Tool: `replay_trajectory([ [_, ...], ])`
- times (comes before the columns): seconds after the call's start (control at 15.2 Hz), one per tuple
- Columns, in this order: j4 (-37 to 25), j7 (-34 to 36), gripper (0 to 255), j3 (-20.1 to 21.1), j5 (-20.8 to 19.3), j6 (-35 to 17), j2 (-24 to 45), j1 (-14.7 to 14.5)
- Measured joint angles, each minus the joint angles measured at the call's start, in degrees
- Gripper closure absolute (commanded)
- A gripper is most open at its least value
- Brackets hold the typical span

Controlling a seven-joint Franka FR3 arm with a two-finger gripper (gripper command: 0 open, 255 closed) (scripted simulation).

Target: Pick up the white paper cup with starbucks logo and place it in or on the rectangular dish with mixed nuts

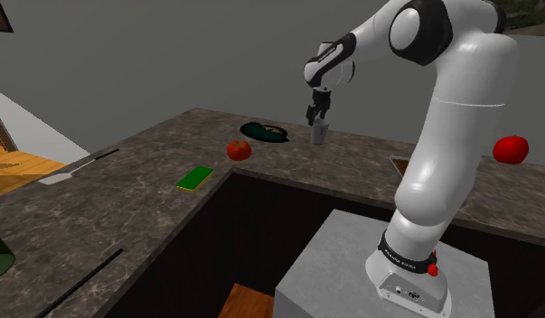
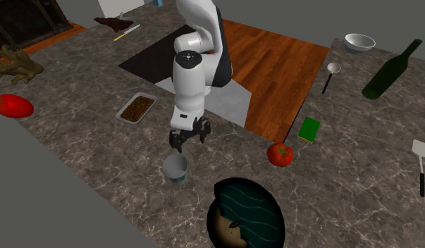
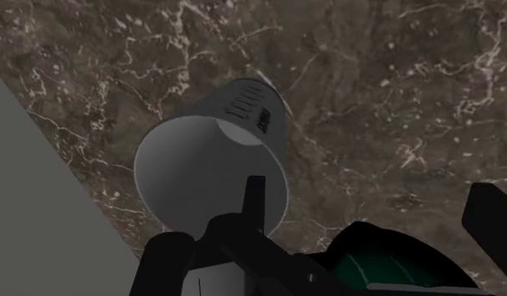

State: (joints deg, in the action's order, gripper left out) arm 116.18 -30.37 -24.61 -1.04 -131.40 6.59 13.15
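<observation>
Grey cup [image 2: 175, 169] upright on counter [image 2: 98, 176], jaws spread and empty just above its rim: reaching step, next needing a drop, a squeeze, then the dish [image 2: 120, 114].

The dark marbled tabletop [image 2: 84, 151] carried an upright paper cup [image 2: 175, 169] near a dish [image 2: 136, 108] of nuts. A tomato [image 2: 280, 153], a teal plate [image 2: 244, 215] and a bottle [image 2: 391, 69] also rested there.

On the tabletop [image 2: 84, 162] the cup [image 2: 175, 169] stands between the dish of nuts [image 2: 136, 108] and the round plate [image 2: 246, 211], apart from both.
</observation>
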Motion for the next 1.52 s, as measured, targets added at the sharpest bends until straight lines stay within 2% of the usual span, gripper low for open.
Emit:
replay_trajectory([
  [0.26,-4.98,-3.59,0,-0.36,3.30,-0.96,6.36,2.22],
  [0.73,-5.03,-5.28,0,0.29,5.63,-4.79,10.56,3.38],
  [1.12,-4.97,-5.44,0,0.37,5.86,-5.26,10.95,3.51],
  [1.19,-4.97,-5.44,255,0.37,5.86,-5.26,10.95,3.51],
  [1.52,-4.96,-5.44,255,0.37,5.86,-5.26,10.96,3.50],
])
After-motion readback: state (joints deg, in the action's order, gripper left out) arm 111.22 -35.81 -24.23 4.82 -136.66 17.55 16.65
